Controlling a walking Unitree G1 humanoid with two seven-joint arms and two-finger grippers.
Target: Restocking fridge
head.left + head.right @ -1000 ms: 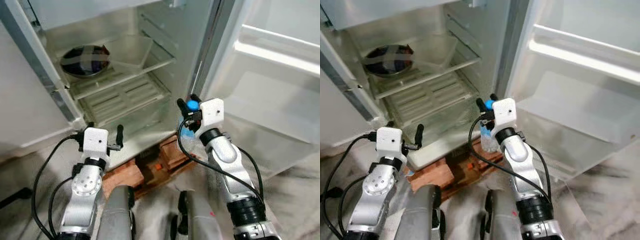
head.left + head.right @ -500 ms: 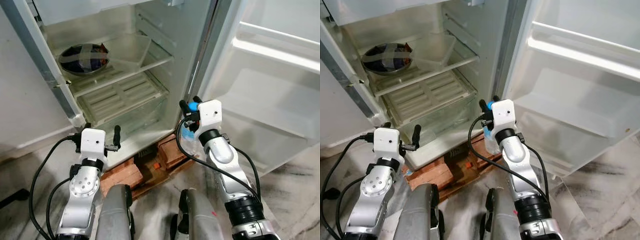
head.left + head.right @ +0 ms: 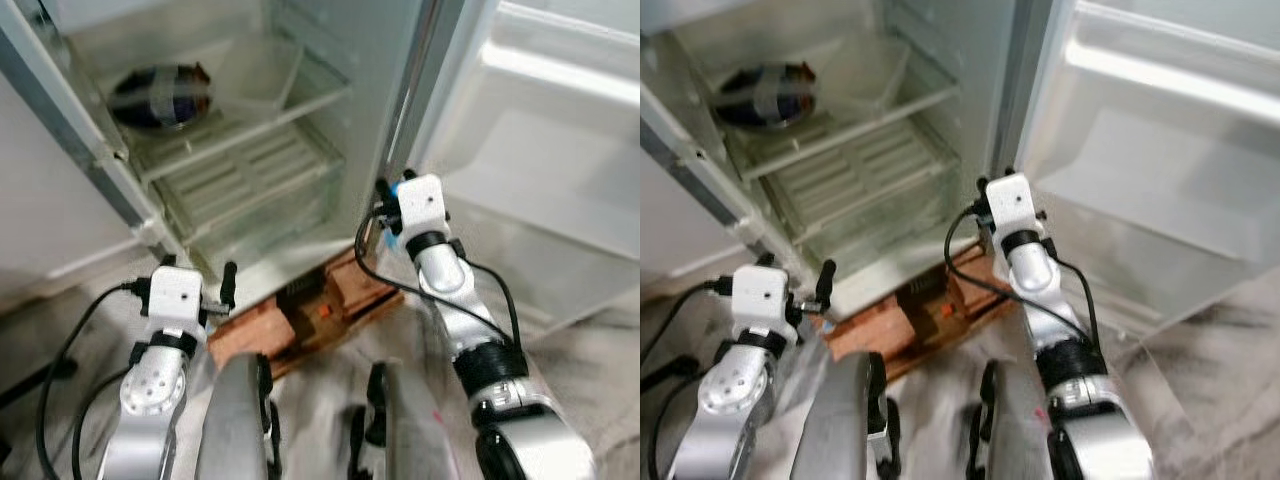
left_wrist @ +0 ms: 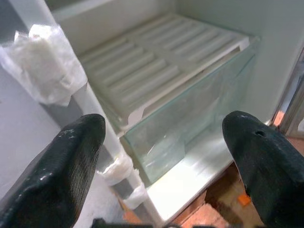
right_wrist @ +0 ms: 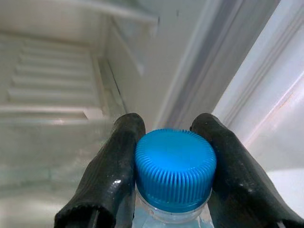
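Note:
My right gripper (image 3: 393,190) is shut on a clear water bottle with a blue ribbed cap (image 5: 175,168), both black fingers (image 5: 107,180) pressing on the cap's sides. It hangs low in front of the open fridge (image 3: 420,90), close to the post between the fridge's inside and its door. The bottle's body is mostly hidden behind the wrist. My left gripper (image 3: 197,270) stands open and holds nothing, low at the fridge's left front corner. In the left wrist view it faces the clear crisper drawer (image 4: 190,118) with its ribbed lid.
A dark bowl (image 3: 158,95) and a clear tray (image 3: 265,75) sit on the glass shelf above the drawer. The white door (image 3: 560,170) with shelves stands open on the right. Wooden blocks (image 3: 320,305) prop up the fridge. My grey legs (image 3: 235,430) stand below.
The head view has shifted and blurred, so the camera moved. My right arm has stretched farther forward with the bottle toward the fridge. The left gripper stays open and low.

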